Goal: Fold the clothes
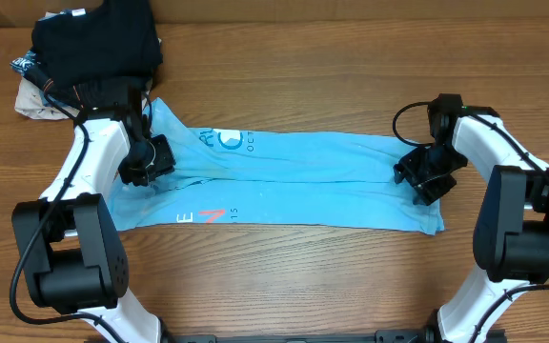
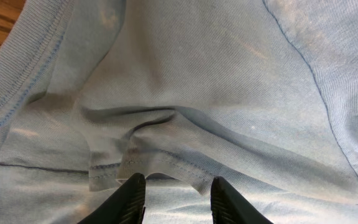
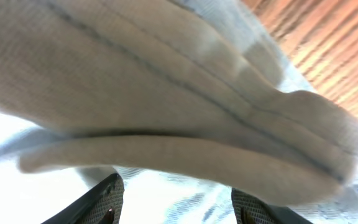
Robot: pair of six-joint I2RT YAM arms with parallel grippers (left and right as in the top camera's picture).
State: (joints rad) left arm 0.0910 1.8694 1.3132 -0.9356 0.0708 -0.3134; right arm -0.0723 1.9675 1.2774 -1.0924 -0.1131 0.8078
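Surface: wooden table (image 1: pixel 284 276), brown planks with the grain running left to right

Middle: light blue T-shirt (image 1: pixel 294 181) lying flat on the wood – folded into a long band stretched left to right

Shirt markings: white print near the upper left of the band; red and white lettering along its lower left edge

Back left corner: pile of black garments (image 1: pixel 93 43) resting on the table, near the shirt's left end

Beside the pile: a pale crumpled item (image 1: pixel 31 100) at its lower left edge – what it is cannot be told
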